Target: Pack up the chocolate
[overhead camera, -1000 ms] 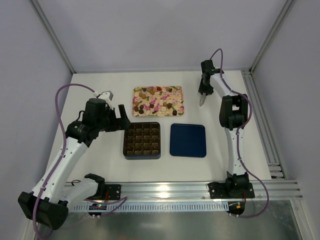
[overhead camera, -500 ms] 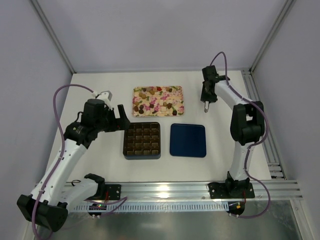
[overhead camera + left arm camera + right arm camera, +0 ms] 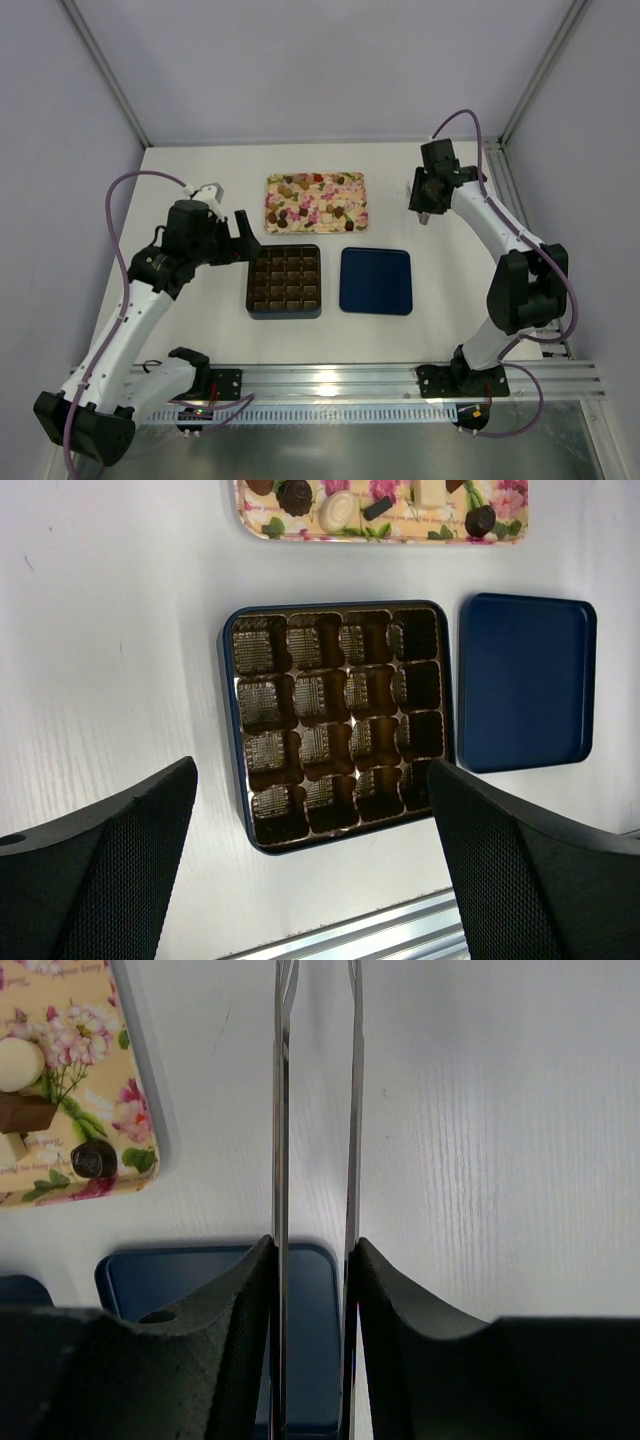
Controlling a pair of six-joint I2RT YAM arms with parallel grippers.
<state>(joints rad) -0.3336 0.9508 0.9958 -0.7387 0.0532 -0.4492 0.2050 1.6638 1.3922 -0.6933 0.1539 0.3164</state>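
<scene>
The chocolate (image 3: 315, 200) lies as many small brown, dark and cream bonbons on a floral tray (image 3: 272, 180). It also shows in the left wrist view (image 3: 340, 508) and the right wrist view (image 3: 92, 1158). The dark brown grid box (image 3: 285, 281) holds no bonbons; its cells look empty in the left wrist view (image 3: 335, 720). My left gripper (image 3: 240, 238) is open and empty, hovering over the box's far-left corner. My right gripper (image 3: 424, 203) is shut on thin metal tweezers (image 3: 281, 1110), right of the tray, over bare table (image 3: 313, 1250).
The flat navy-blue lid (image 3: 376, 281) lies right of the box, seen also in the left wrist view (image 3: 525, 680) and the right wrist view (image 3: 200, 1280). A metal rail (image 3: 400, 375) runs along the near table edge. Walls close in the back and sides.
My right arm has swung to the right, away from the tray, carrying the tweezers. My left arm has hardly moved.
</scene>
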